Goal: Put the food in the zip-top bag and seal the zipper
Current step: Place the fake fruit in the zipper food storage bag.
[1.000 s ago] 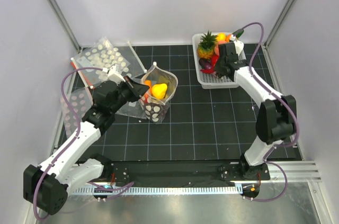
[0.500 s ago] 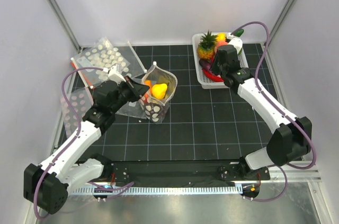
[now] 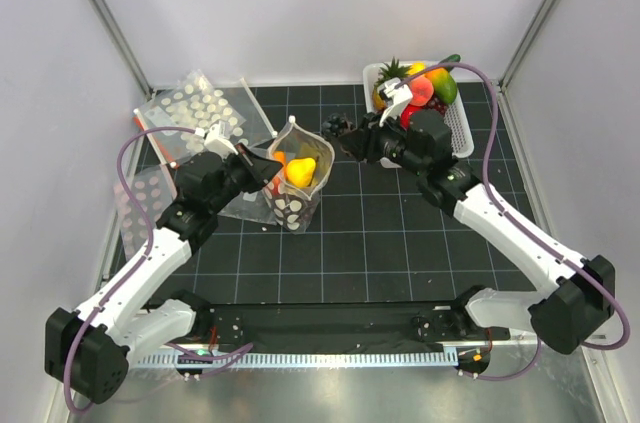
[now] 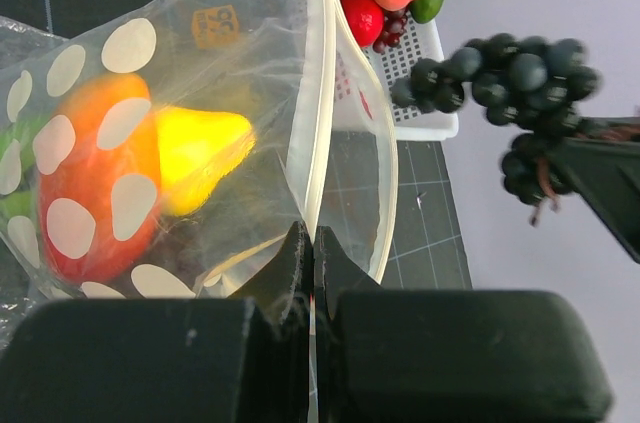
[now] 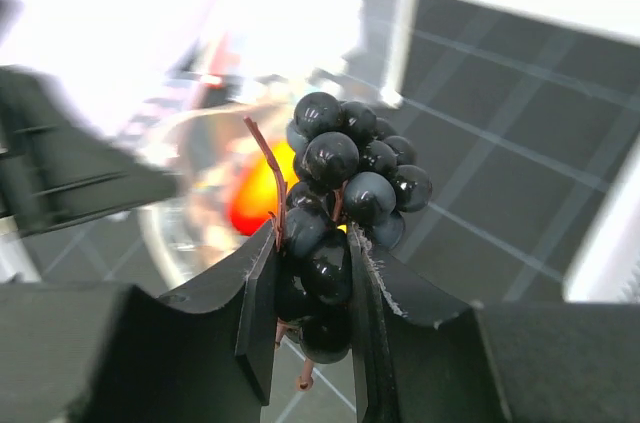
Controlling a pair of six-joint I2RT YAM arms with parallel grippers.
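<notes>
The dotted zip-top bag [image 3: 297, 183] stands open at the table's middle left with a yellow piece [image 3: 301, 171] and an orange piece [image 4: 90, 183] inside. My left gripper [image 3: 262, 165] is shut on the bag's left rim, its jaws pinching the white zipper strip [image 4: 318, 133]. My right gripper [image 3: 347, 135] is shut on a bunch of dark grapes [image 5: 345, 198] and holds it in the air just right of the bag's mouth. The grapes also show in the left wrist view [image 4: 510, 83].
A white basket [image 3: 458, 133] at the back right holds a pineapple, a peach, a green piece and red pieces. Flat dotted clear sheets [image 3: 195, 108] lie at the back left. Grey walls close in both sides.
My right arm has swung left from the basket, carrying the grapes out over the mat toward the bag's mouth. The left gripper and the bag have stayed in place.
</notes>
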